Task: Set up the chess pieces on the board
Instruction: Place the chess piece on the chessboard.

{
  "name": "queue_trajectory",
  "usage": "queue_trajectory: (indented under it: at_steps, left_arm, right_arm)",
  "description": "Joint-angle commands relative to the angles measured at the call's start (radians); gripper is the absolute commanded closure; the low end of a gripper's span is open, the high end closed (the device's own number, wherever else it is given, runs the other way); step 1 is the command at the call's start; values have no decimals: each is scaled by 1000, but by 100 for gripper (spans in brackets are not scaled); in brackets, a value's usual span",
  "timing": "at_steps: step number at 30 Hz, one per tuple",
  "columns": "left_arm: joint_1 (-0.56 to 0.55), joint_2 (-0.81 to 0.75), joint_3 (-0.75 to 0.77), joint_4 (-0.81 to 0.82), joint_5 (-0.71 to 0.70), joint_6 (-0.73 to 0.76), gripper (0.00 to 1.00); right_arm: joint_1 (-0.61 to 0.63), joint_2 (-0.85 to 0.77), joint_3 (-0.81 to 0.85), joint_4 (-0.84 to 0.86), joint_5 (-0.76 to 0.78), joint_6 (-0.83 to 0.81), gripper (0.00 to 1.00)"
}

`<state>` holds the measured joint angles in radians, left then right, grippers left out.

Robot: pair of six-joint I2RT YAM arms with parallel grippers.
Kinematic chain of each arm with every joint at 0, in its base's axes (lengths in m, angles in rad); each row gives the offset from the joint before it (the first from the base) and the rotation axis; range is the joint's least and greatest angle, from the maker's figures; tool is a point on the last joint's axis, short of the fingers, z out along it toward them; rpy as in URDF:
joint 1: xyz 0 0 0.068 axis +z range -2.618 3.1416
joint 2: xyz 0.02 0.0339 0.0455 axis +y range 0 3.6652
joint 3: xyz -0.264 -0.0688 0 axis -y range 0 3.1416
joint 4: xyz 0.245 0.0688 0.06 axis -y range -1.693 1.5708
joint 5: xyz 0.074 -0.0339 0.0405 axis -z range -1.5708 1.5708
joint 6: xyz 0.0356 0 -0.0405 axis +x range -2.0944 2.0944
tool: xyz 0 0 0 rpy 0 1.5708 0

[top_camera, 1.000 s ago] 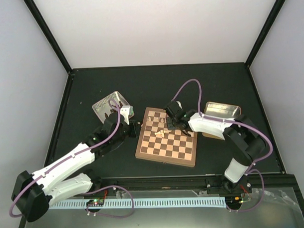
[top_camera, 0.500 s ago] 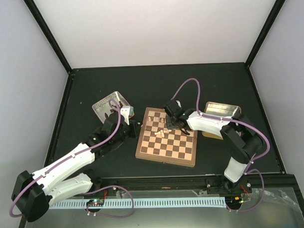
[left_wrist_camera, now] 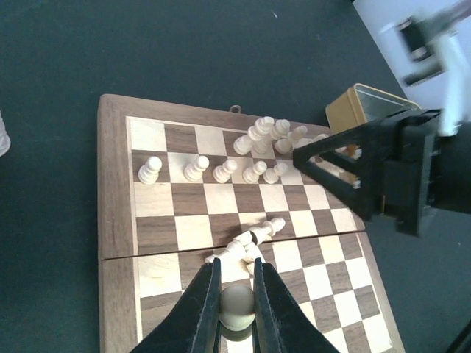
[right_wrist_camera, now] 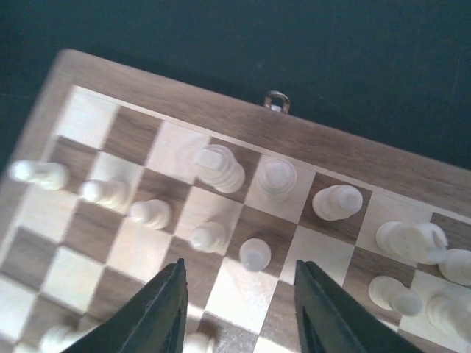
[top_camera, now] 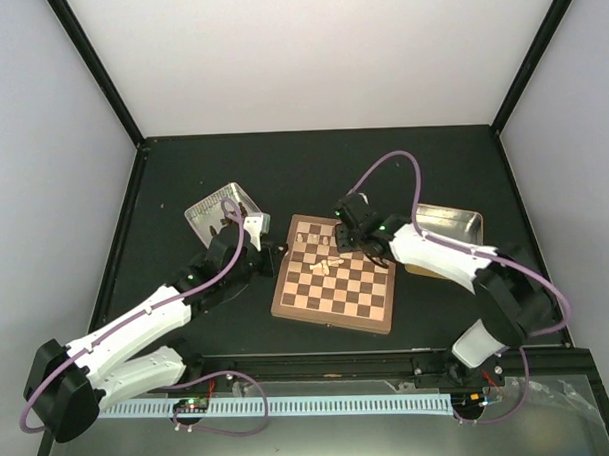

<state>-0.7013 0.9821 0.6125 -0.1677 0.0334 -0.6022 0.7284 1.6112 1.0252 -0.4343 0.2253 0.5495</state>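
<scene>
The dark table (top_camera: 182, 172) carries the board (top_camera: 333, 320) at its centre, with a metal tin (top_camera: 216, 213) off its left far corner and another tin (top_camera: 446, 223) to its right.

The right gripper (right_wrist_camera: 241, 268) hangs over the far rows with its jaws partly apart and nothing between them. A small pawn (right_wrist_camera: 255, 254) stands upright on a dark square just below the gap, apparently free of both fingers. The step in hand looks like clearing away from that pawn. That is best done by rising straight up before swinging aside, since the back-row pieces (right_wrist_camera: 278, 179) and the neighbouring pawns (right_wrist_camera: 151, 213) stand close on either side and a sideways drift would topple them.

The left gripper (left_wrist_camera: 235, 268) is closed tight on a round-topped piece (left_wrist_camera: 237, 307), high over the board's left edge, just short of a small heap of fallen pieces (left_wrist_camera: 246, 243). It should carry its piece high over that heap and hold off until the other arm has left the far rows. Then it can lower the piece upright onto the middle of an open square.
</scene>
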Motion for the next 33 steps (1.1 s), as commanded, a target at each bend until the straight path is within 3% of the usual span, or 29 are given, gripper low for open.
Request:
queue_trajectory:
  at_steps: [1,9,17,26,33]
  left_arm:
    - [5,2,18,32,62,5,97]
    - [9,16,58,109,274,-108,96]
    - [9,53,66,256,475,-343,95]
    - [8,88,56,414,579,-550,94]
    - [7,84,54,410,598,-582,94]
  right_arm:
    - [-4,-150,-58,28,-57,-6,55]
    - [-3,-435,-310,315,-376,-162,47]
    - [10,-632,-435,533,-630,-198,41]
    - [73,-670,-406,478,-629,-281,41]
    - [99,-648,-365,431,-634,-331,52]
